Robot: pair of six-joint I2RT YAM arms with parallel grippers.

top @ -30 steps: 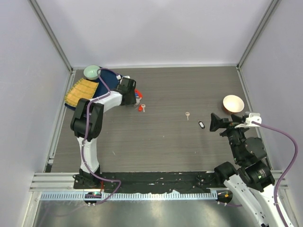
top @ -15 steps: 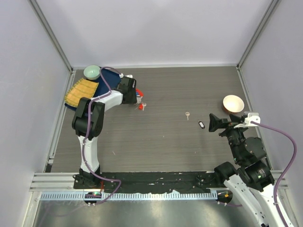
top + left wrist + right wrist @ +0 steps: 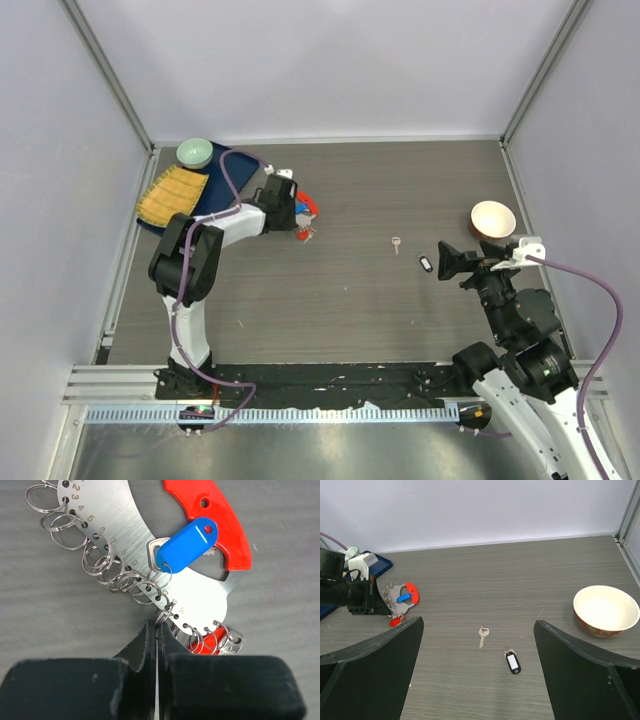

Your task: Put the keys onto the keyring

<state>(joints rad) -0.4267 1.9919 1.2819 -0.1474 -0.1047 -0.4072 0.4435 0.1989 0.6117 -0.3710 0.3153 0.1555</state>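
The right gripper (image 3: 450, 261) is poised over the table (image 3: 340, 310) with its jaws spread wide and nothing between them. Just past its tips lies a small black fob (image 3: 425, 264). A little farther on is the plain silver key (image 3: 397, 243), apart from the fob. Well to the left, the left gripper (image 3: 156, 630) has its jaws pressed together, pinching one small ring at the near edge of the keyring (image 3: 115, 535). The red-headed key (image 3: 394, 622) lies partly under that edge, just beside the jaws. The keyring's blue tag (image 3: 187, 542) rests over its metal plate, with the red curved handle (image 3: 220, 525) beyond it. A beige bowl (image 3: 493, 219) sits at the far right, and a green bowl (image 3: 194, 152) stands in the far left corner.
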